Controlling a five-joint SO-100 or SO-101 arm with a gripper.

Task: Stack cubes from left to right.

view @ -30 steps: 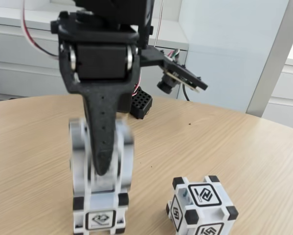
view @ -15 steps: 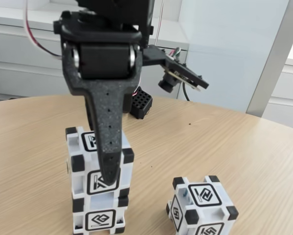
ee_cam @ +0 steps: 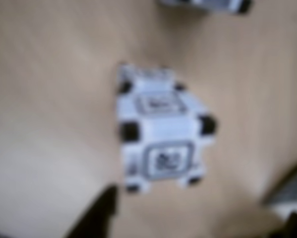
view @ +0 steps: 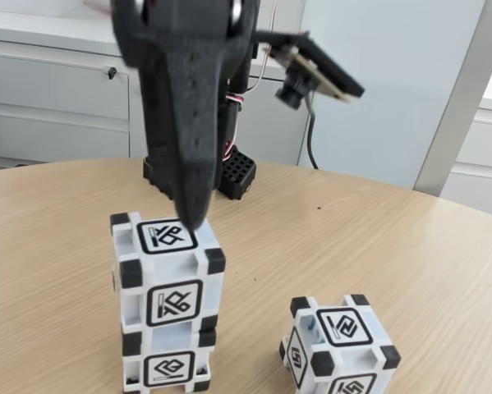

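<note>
Two white cubes with black corners stand stacked at the lower left of the fixed view, the upper cube (view: 167, 275) resting squarely on the lower cube (view: 167, 365). A third cube (view: 337, 345) sits alone on the table to their right. My black gripper (view: 188, 212) hangs just above the stack's top face, holding nothing. In the blurred wrist view the stack (ee_cam: 160, 129) lies ahead of the gripper (ee_cam: 195, 218), whose dark fingers (ee_cam: 101, 213) are spread wide at the bottom corners, so it is open. Another cube's edge (ee_cam: 207, 4) shows at the top.
The round wooden table (view: 410, 246) curves away at the back right. The arm's black base (view: 239, 172) stands behind the stack, and the wrist camera (view: 307, 70) juts out to the right. White cabinets line the background.
The gripper has let go of the upper cube, leaving it on the lower one, and has risen from around the stack to just above its top.
</note>
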